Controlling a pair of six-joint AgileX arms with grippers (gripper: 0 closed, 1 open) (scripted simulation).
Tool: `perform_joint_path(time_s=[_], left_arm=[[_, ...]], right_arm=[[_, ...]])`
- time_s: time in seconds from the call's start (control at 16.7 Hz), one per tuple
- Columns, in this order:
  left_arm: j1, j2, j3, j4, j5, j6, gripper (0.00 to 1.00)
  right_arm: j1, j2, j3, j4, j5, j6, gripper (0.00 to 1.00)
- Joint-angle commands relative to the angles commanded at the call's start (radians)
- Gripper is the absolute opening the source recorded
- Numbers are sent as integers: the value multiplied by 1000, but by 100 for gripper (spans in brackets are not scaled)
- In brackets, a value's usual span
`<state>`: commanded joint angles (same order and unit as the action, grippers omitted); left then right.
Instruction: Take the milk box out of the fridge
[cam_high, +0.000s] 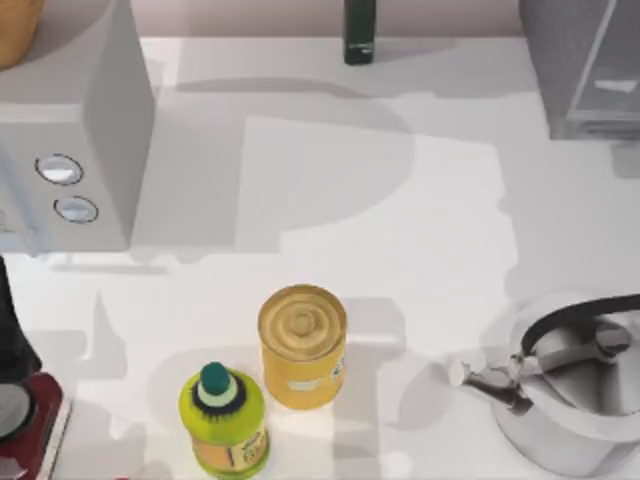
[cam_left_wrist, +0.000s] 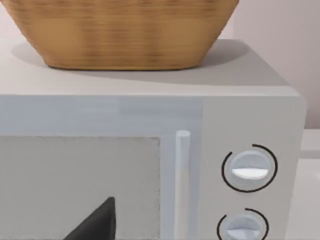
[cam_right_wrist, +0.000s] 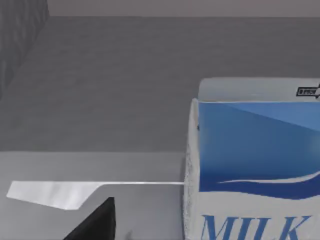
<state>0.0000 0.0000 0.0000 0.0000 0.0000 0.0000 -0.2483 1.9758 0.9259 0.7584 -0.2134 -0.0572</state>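
Right wrist view: milk box (cam_right_wrist: 255, 165) (edge-cropped)

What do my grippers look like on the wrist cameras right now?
Little of either shows: a dark, near-black wedge-shaped fingertip with a pointed tip on the left gripper, before the grey box with two dials, and the same on the right gripper, beside the milk box. No cables or markings visible.

White worktop (cam_high: 420, 230) carried grey dial box (cam_high: 75, 150) far left, fridge (cam_high: 585, 70) far right, green bottle (cam_high: 359, 30) far centre, yellow can (cam_high: 303, 345), lime bottle (cam_high: 225, 420) near centre, kettle (cam_high: 565, 385) near right.
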Motion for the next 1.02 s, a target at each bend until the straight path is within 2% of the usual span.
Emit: perform_joint_path(time_s=[0.54, 0.9, 1.02], left_arm=[[0, 0, 0, 0, 0, 0, 100], [0, 0, 0, 0, 0, 0, 100], [0, 0, 0, 0, 0, 0, 100]], right_arm=[[28, 178, 223, -52, 33, 8, 100], [26, 212, 251, -49, 32, 7, 100], [26, 212, 251, -49, 32, 7, 85]])
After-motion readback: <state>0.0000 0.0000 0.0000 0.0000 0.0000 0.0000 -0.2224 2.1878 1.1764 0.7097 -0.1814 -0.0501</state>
